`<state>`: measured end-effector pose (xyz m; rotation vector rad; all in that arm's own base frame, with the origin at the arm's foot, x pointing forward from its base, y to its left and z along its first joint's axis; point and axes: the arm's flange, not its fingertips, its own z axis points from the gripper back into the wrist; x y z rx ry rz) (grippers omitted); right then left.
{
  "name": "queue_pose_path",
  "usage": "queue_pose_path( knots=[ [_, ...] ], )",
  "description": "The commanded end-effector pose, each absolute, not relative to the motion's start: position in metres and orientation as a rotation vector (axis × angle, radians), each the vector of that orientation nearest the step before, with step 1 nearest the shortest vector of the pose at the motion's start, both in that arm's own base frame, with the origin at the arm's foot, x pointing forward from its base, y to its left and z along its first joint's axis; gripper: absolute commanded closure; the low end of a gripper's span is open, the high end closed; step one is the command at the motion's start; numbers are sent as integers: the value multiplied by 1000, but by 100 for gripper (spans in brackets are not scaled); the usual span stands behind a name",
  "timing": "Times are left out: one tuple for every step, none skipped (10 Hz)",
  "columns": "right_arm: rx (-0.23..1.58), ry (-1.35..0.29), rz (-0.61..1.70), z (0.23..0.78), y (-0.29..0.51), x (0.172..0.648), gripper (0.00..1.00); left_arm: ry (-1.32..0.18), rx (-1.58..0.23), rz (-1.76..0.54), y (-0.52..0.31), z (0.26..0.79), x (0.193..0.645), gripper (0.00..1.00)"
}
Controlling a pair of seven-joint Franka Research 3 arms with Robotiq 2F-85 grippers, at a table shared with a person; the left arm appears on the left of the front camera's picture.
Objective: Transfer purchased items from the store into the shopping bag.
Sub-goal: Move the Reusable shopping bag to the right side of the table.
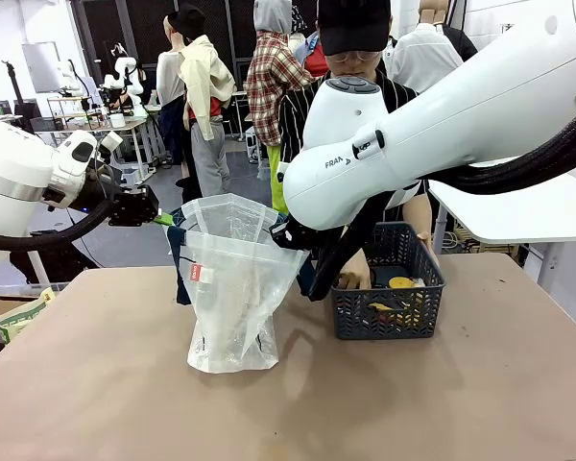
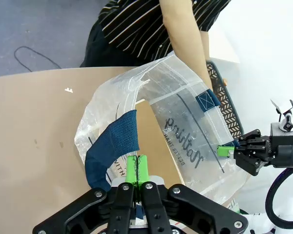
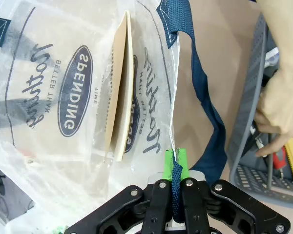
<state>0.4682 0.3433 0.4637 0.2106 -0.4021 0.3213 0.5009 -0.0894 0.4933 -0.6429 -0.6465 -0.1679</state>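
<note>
Nearest the lens in the left wrist view: left gripper point(image 2: 136, 168), black with green pads, jaws pressed together on the rim of the translucent clear-white plastic shopping bag point(image 2: 185, 112), just beside a dark navy woven strap handle point(image 2: 112, 146). Same arrangement in the right wrist view: right gripper point(image 3: 175, 163) pinched tight on the opposite rim together with the strap there.

Bag mouth spread between both grippers, base resting on the brown table point(image 1: 125, 403) near its middle. Inside the bag: flat tan cardboard sheet point(image 3: 119, 87), standing on edge. On the front panel: small red-white tag point(image 1: 199, 274).

Just beside the bag, toward the robot's right: dark grey mesh plastic basket point(image 1: 384, 322) with yellow and red packaged items point(image 1: 401, 282) inside. Person's hand point(image 1: 353, 279) down in the basket, fingers bent over the contents; cannot tell whether closed on any item.

Obstruction in the front view: white right arm point(image 1: 442, 125) across the person's torso and the bag's right rim. Item shapes and labels too small to identify. Bag lettering legible only in part, creased elsewhere.
</note>
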Motion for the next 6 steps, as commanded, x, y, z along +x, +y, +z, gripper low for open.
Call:
queue_pose_path(
  knots=[
    [224, -398, 321, 464, 341, 468, 100, -652, -642, -168, -88, 496, 500, 100],
    [224, -398, 321, 464, 341, 468, 100, -652, -642, -168, -88, 496, 500, 100],
    [224, -398, 321, 464, 341, 468, 100, -652, -642, -168, -88, 496, 500, 100],
    [224, -398, 321, 464, 341, 468, 100, -652, -642, -168, -88, 496, 500, 100],
    [224, -398, 321, 464, 341, 468, 100, -652, -642, -168, -88, 496, 500, 100],
    [224, -398, 321, 464, 341, 468, 100, -652, -642, -168, -88, 496, 500, 100]
  ],
)
